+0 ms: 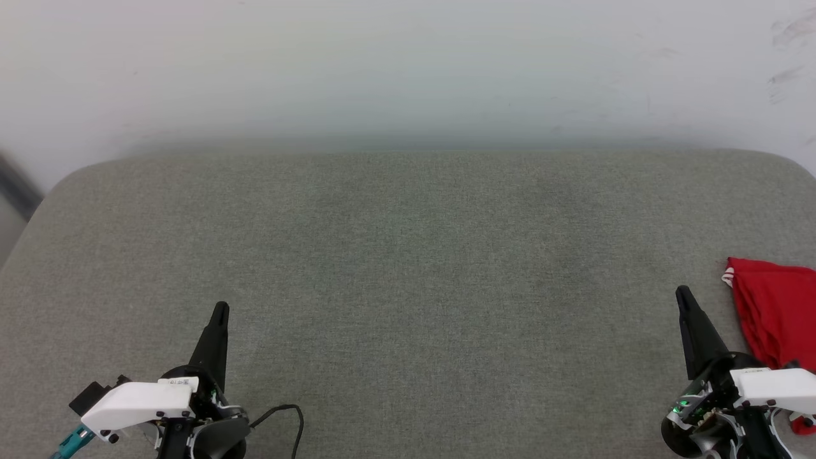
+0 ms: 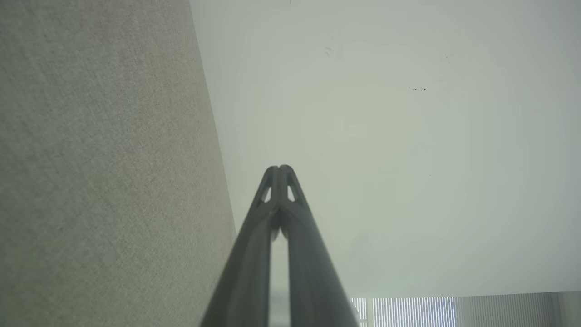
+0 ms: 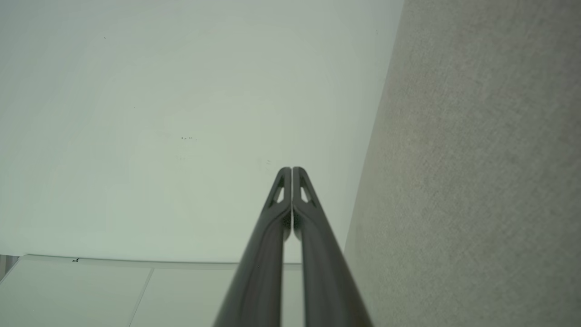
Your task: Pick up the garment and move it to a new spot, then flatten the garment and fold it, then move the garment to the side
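Observation:
The red garment lies folded at the right edge of the grey cushioned surface in the head view, a bit of striped white sleeve showing at its upper left corner, and it is partly cut off by the frame. My right gripper sits just to its left, apart from it, shut and empty. The right wrist view shows the same gripper with its tips pressed together. At the lower left of the surface my left gripper is shut too, holding nothing, tips together in the left wrist view.
A pale wall rises behind the surface. A thin black cable loops by my left wrist. The surface's rounded back corners fall away at the far left and far right.

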Tool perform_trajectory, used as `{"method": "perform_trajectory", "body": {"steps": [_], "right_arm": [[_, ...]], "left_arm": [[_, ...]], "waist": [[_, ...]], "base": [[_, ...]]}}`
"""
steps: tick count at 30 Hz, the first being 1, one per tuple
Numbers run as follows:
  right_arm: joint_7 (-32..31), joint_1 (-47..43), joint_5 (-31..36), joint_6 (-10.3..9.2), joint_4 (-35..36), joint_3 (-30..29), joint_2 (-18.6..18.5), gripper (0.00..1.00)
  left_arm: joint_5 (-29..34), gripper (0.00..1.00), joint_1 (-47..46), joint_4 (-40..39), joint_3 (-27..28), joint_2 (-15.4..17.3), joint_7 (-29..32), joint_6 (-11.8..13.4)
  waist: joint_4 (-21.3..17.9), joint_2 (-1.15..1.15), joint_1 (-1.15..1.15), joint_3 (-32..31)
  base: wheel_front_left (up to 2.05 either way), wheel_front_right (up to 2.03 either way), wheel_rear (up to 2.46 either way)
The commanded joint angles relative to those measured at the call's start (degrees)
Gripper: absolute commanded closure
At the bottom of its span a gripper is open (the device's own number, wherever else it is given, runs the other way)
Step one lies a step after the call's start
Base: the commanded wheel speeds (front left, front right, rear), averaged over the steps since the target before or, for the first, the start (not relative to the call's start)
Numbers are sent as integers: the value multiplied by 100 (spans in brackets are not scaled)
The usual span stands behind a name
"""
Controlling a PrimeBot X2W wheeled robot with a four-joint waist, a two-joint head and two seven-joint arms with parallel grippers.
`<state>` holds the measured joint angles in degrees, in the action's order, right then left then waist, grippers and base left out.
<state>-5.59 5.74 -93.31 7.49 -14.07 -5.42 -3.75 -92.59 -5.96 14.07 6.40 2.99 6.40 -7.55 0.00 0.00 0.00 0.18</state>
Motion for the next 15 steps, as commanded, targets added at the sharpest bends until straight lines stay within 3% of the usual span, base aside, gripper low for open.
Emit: {"method": "perform_trajectory", "body": {"steps": [1, 15], "right_arm": [[-11, 88, 7, 0, -8, -10, 17, 100], [-31, 85, 32, 0, -9, -29, 30, 100]], "left_arm": [[-1, 100, -52, 2, 23, -8, 11, -19], [3, 100, -52, 2, 28, -12, 18, -19]], "waist": [[0, 0, 0, 0], [0, 0, 0, 0]], "base": [[0, 0, 0], [0, 0, 0]]}}
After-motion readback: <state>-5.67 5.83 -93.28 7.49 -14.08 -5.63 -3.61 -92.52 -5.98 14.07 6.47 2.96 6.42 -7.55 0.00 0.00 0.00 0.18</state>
